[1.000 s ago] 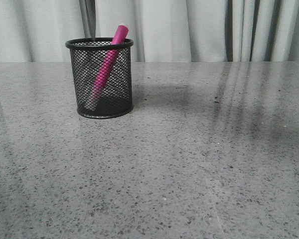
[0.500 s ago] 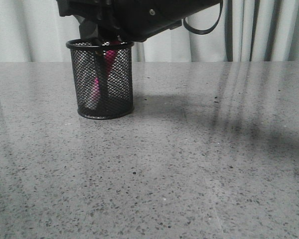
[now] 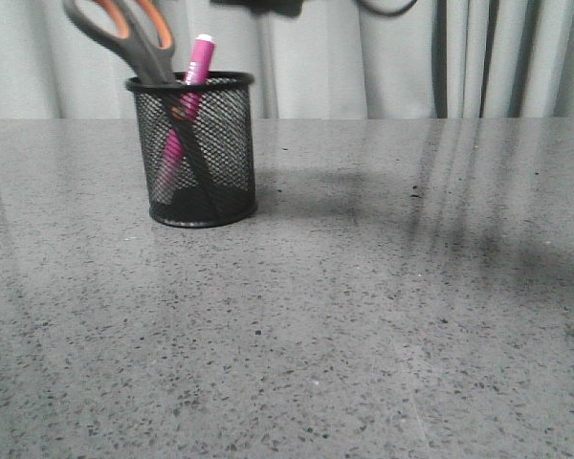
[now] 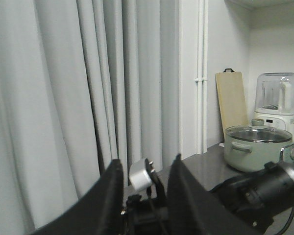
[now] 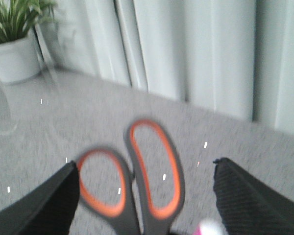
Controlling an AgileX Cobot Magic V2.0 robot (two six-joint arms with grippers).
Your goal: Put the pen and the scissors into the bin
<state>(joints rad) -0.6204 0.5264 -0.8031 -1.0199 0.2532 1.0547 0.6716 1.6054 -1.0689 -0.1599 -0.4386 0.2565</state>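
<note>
The black mesh bin [image 3: 222, 143] stands on the grey table at the back left. The scissors [image 3: 156, 59] stand in it, blades down, with the orange-lined handles leaning out to the left above the rim. The pink pen [image 3: 198, 59] stands in the bin beside them, white tip up. In the right wrist view my right gripper [image 5: 144, 169] is open wide just above the scissors' handles [image 5: 133, 196] and touches neither loop; the pen's tip [image 5: 206, 229] shows blurred. My left gripper [image 4: 146, 161] is open and empty, raised and facing the curtains.
A dark part of an arm [image 3: 263, 8] shows at the top edge above the bin. Curtains hang behind the table. A potted plant [image 5: 12, 49] stands off to one side. A pot [image 4: 257, 147], a cutting board [image 4: 231, 103] and an appliance [image 4: 279, 103] stand on a far counter.
The right arm came down over the bin, let go of the scissors in it, and rose away. The pen, which leaned right, now stands more upright.
</note>
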